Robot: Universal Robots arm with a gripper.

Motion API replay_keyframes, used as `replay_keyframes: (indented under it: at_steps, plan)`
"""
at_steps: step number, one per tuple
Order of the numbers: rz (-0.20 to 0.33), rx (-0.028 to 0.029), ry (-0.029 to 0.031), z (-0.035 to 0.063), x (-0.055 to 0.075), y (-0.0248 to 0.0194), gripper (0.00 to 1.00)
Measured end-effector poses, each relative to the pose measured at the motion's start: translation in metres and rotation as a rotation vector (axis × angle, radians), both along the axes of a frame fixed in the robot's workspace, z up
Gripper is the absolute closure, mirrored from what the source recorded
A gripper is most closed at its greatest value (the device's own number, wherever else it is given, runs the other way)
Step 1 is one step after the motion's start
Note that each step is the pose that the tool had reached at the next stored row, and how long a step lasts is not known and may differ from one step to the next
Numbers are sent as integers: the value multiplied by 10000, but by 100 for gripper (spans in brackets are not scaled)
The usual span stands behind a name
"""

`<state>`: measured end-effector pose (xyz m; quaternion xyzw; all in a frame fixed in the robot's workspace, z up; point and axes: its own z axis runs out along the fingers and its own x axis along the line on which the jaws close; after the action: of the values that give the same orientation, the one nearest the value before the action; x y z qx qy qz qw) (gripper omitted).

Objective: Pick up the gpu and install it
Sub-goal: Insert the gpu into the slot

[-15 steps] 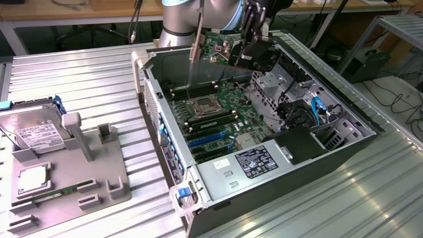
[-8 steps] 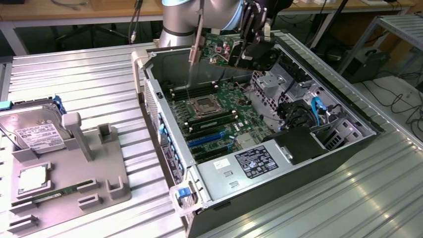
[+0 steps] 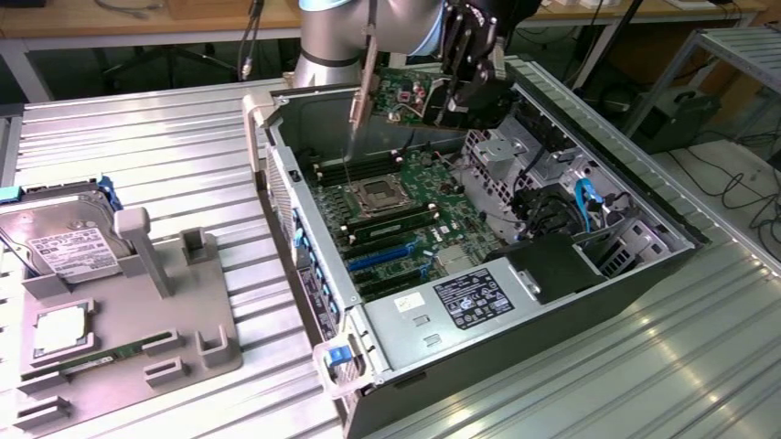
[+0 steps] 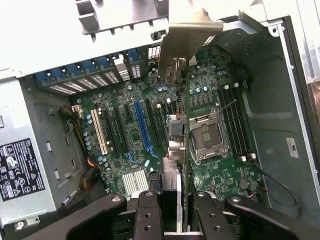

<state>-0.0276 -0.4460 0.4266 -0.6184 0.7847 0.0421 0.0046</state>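
Gpu (image 3: 409,91): thin flat green circuit card, small components dotted over its face. A pale, matte metal bracket (image 3: 362,91) runs as a narrow strip down one edge. The card hangs upright, edge down, at 12 o'clock over the open computer case (image 3: 659,210), clear of the board below.

Gripper (image 3: 470,96): black, jointed, closed on the card. In the wrist view the fingers (image 4: 150,215) pinch the gpu (image 4: 187,42) edge-on, the gripper (image 4: 182,220) sitting straight above the motherboard (image 4: 125,135).

Motherboard (image 3: 403,210): green, densely studded; square metal CPU socket (image 3: 372,197) near centre, long blue slot (image 3: 379,256) toward 7 o'clock.

Power supply (image 3: 470,297): grey sheet-metal box with a black label, at 6 o'clock in the case.

At 9 o'clock of the case, on the ribbed metal table (image 3: 183,137): grey moulded tray (image 3: 134,338) holding a silver hard drive (image 3: 68,242) and a narrow green memory stick (image 3: 110,355).
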Motion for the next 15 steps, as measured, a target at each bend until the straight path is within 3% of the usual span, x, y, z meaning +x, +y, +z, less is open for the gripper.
replay_keyframes:
  at_steps: [3,6,15]
  plan:
    - [373,1,-128,-9,0,0,72]
    - [591,0,-191,-21,0,0,72]
    - [1113,6,-198,-31,-1,-1,72]
